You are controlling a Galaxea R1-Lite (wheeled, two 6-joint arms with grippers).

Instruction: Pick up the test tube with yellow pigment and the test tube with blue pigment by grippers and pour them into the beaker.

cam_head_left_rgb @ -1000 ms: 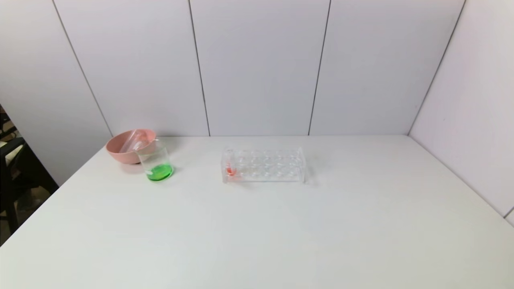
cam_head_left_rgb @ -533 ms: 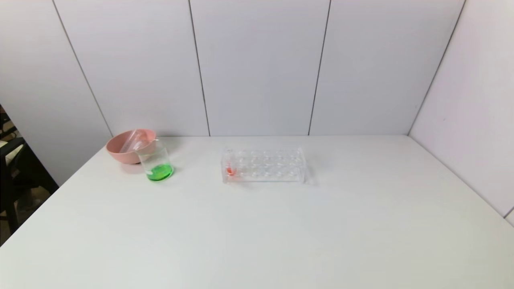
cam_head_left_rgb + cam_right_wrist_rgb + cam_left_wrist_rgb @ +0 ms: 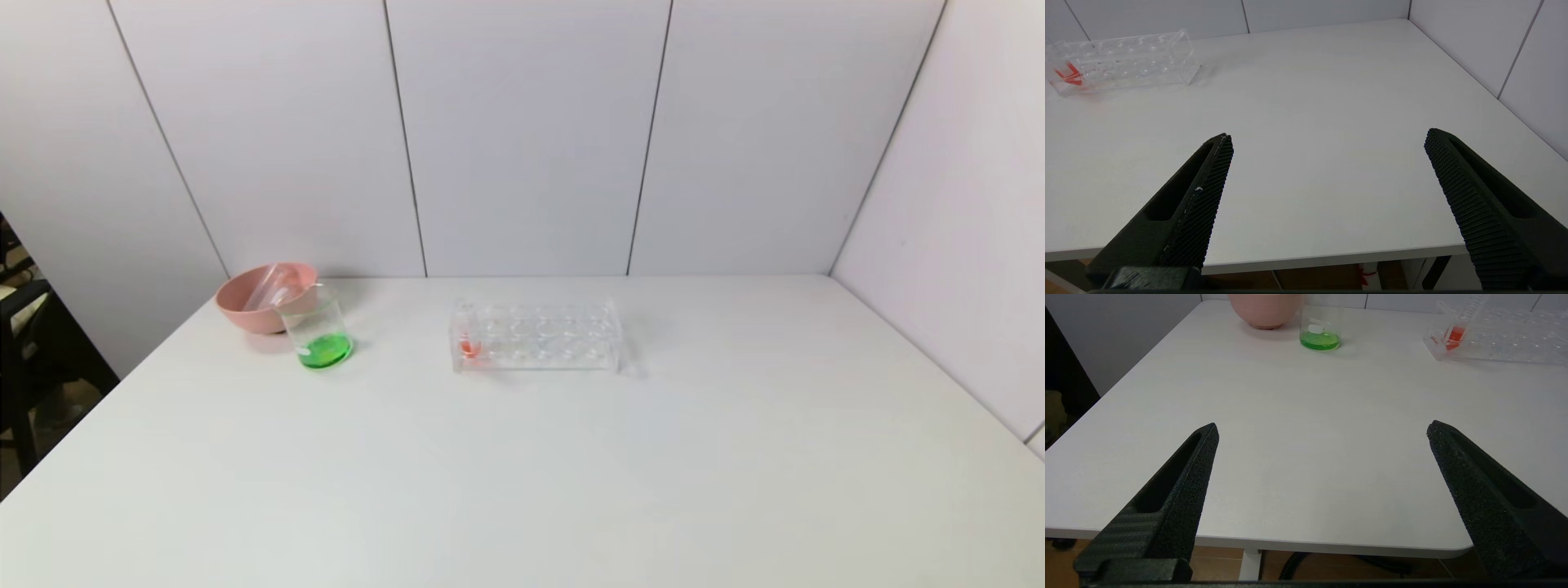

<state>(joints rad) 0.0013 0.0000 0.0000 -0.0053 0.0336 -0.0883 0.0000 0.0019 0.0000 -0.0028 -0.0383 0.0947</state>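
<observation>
Both black slim-fingered grippers sit pulled back at the near edge of the white table (image 3: 571,474), outside the head view: the left gripper (image 3: 1323,430) has its fingers spread wide apart and empty, and the right gripper (image 3: 1329,139) is spread the same way, holding nothing. Far to the left stands the small clear glass beaker (image 3: 317,335), with a layer of green liquid in its bottom, which suggests that yellow and blue have already gone in. Touching or just behind it is the round pink bowl (image 3: 245,306), where clear tubes (image 3: 269,286) lie slanted; whether these are the test tube with yellow pigment and the test tube with blue pigment cannot be told, as no colour shows on them. Near the middle of the table sits the clear plastic tube rack (image 3: 555,339), holding only one red-tipped clear tube (image 3: 468,336) at its left end. By this reading the work looks finished. The risk from here lies in any further reach: a gripper going for the rack could take the red tube by mistake, and an arm sweeping toward the bowl could knock over the beaker and spill the green mix.
</observation>
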